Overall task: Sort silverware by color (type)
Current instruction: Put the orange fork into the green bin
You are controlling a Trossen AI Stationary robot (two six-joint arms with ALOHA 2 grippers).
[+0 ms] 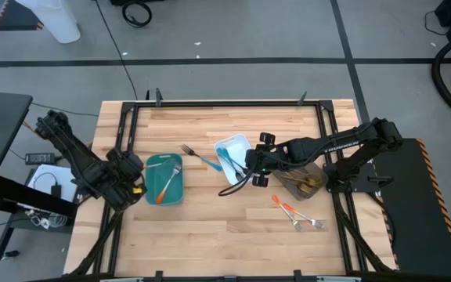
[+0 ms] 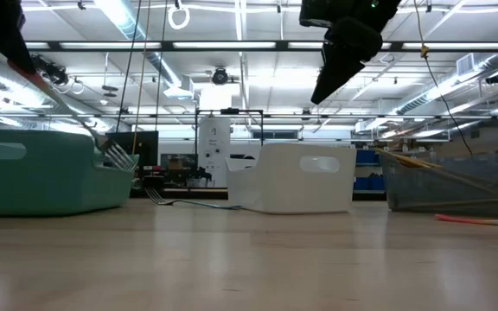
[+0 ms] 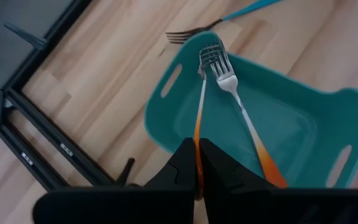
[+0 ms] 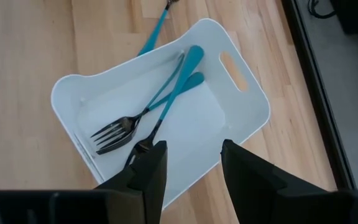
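Observation:
My left gripper (image 1: 135, 189) is at the left end of the teal tray (image 1: 152, 161) and is shut on an orange-handled fork (image 3: 200, 112), which reaches out over the tray. A second orange-handled fork (image 3: 244, 118) lies in the tray, its tines leaning on the far rim. My right gripper (image 1: 250, 167) hangs open and empty over the white tray (image 4: 247, 118), which holds three blue-handled pieces (image 4: 166, 99). Another blue-handled fork (image 1: 198, 157) lies on the table between the trays. My left gripper (image 3: 199, 171) pinches the fork's orange handle (image 3: 197, 152) between its two fingers, with the fork seen edge-on. The fork runs straight out ahead along the fingers and slants down in the low view (image 2: 76, 117). Its head (image 3: 202, 72) is beside the other fork's tines. I cannot tell whether it touches the tray.
A grey-brown tray (image 1: 317, 172) with gold pieces stands under the right arm. Two orange-handled forks (image 1: 296, 213) lie on the table near its front right. A black frame (image 1: 233, 103) borders the table. Bare wood lies along the near edge.

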